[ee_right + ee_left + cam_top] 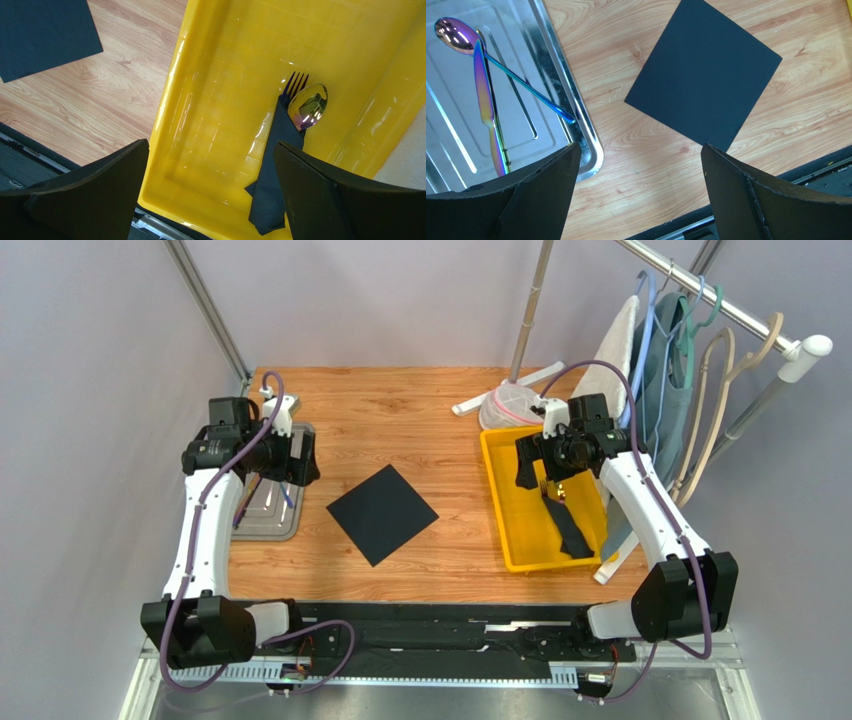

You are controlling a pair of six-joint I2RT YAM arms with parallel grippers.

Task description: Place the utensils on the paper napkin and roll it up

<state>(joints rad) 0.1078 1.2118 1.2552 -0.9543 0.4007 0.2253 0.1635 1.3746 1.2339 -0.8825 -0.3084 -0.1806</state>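
A flat black paper napkin (382, 513) lies as a diamond on the wooden table between the arms; it also shows in the left wrist view (704, 75) and at the top left of the right wrist view (42, 32). An iridescent spoon (501, 67) and a knife (486, 107) lie in a steel tray (268, 506) at the left. My left gripper (638, 192) is open and empty, above the table by the tray's corner. My right gripper (210, 195) is open and empty above a yellow bin (515, 510). In the bin lies a rolled black napkin (275, 165) with a fork and spoon (305, 100) sticking out.
A clothes rack with hangers and cloths (680, 360) stands at the back right. A white mesh bag (512, 405) and the rack's pole base sit behind the yellow bin. A black rail (430, 625) runs along the table's near edge.
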